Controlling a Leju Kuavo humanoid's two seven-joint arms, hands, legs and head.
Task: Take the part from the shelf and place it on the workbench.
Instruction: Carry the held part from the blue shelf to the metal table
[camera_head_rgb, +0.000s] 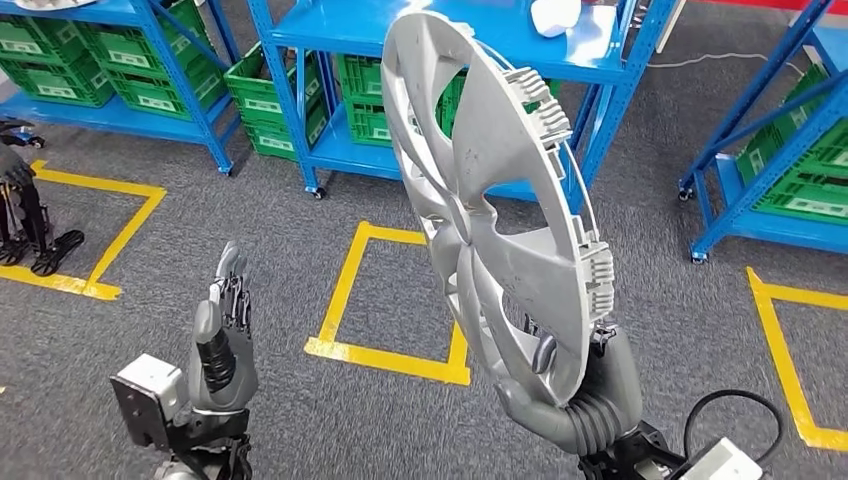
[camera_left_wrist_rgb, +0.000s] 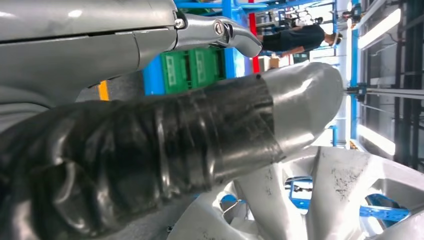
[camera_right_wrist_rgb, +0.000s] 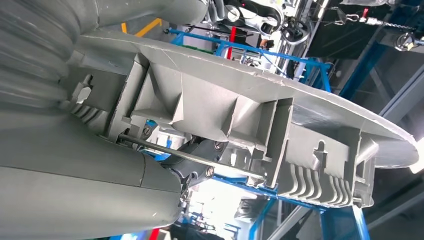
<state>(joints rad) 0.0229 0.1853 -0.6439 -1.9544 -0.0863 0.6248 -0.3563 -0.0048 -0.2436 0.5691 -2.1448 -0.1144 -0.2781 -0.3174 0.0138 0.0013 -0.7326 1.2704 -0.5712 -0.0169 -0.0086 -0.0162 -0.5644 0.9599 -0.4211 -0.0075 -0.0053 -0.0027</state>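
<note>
Head view. The right hand grips the lower rim of the wheel cover, fingers and thumb closed on its edge, holding it nearly upright and tilted in front of the body, clear of the blue shelves beyond. The left hand is raised beside it, well apart, holding nothing, fingers extended close together. The pick-up appears done: the part is off the shelf and carried in the air above the grey floor with its yellow tape squares. The placing is judged still to come (no workbench can be seen here).
</note>
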